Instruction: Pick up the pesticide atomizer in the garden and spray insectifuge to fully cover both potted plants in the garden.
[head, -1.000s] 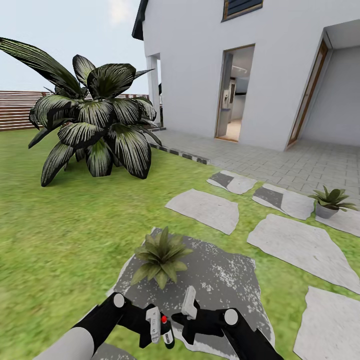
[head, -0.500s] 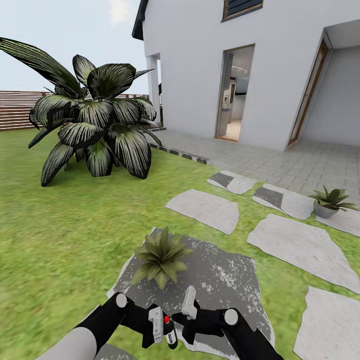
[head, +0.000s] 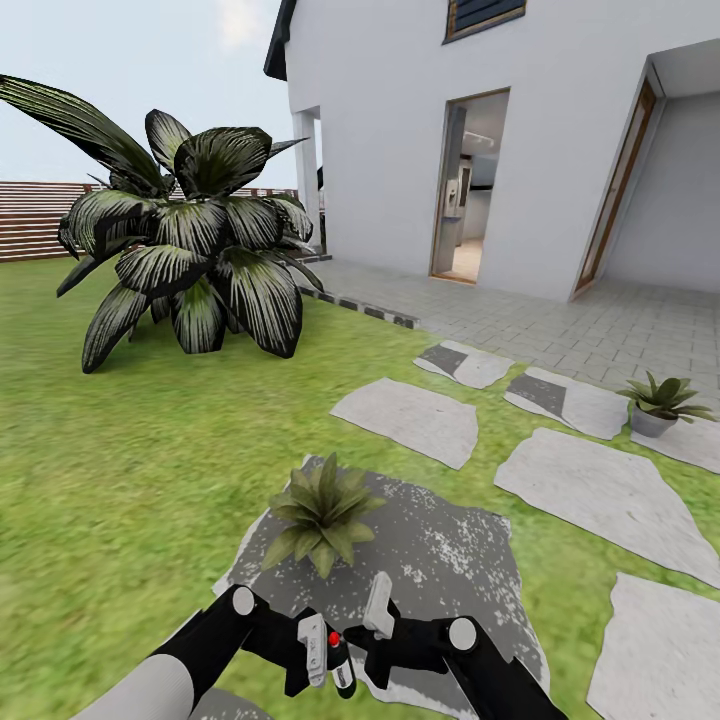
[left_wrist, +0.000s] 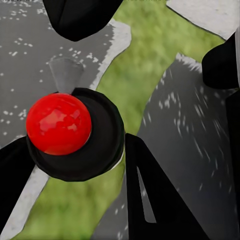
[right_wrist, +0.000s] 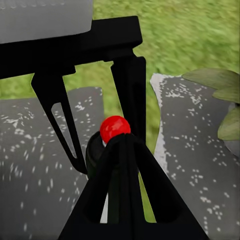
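Hovering both grippers low over the grey stepping stone (head: 440, 560), the pesticide atomizer (head: 340, 672) sits between them; my left gripper (head: 312, 650) looks clamped on it, right gripper (head: 372, 625) I cannot tell. A slipped bottle would miss the near potted plant (head: 322, 512).

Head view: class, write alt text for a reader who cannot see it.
Two robot arms meet low over a grey stepping stone, a potted plant just beyond them. A second potted plant sits far right, near a white house.
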